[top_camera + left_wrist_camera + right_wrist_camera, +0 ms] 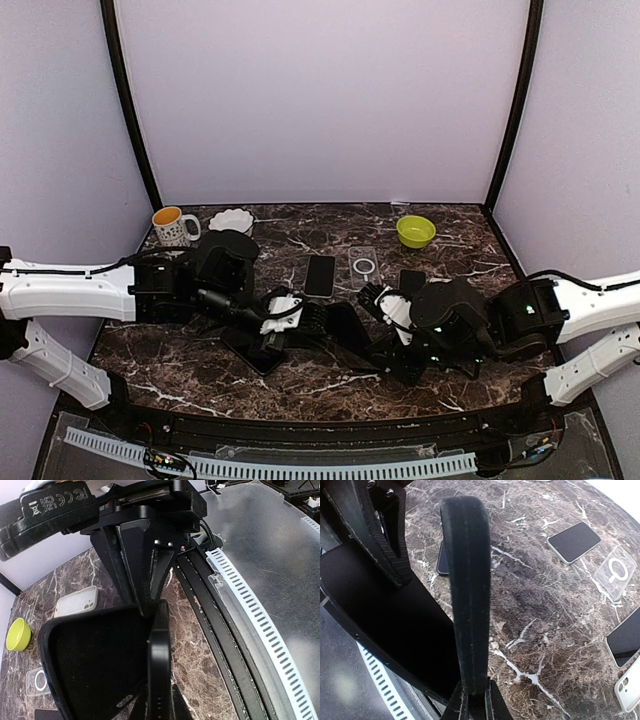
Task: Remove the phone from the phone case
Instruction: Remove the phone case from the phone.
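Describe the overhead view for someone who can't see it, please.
Two robot arms, left and right, meet over a dark marble table, jaws shut on a black phone case between them. Behind lie a phone, a clear case, another phone, a green bowl, a white bowl and a mug.

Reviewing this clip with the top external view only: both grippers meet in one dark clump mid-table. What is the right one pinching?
Observer: The right wrist view shows the right gripper shut on a black phone case, held edge-on by its rim.
Operator: And the left?
Observer: The left gripper is shut on a thin black edge; case or phone, I cannot tell.
Operator: Any item I'm missing?
Observer: A white case with a camera cutout lies flat on the table.
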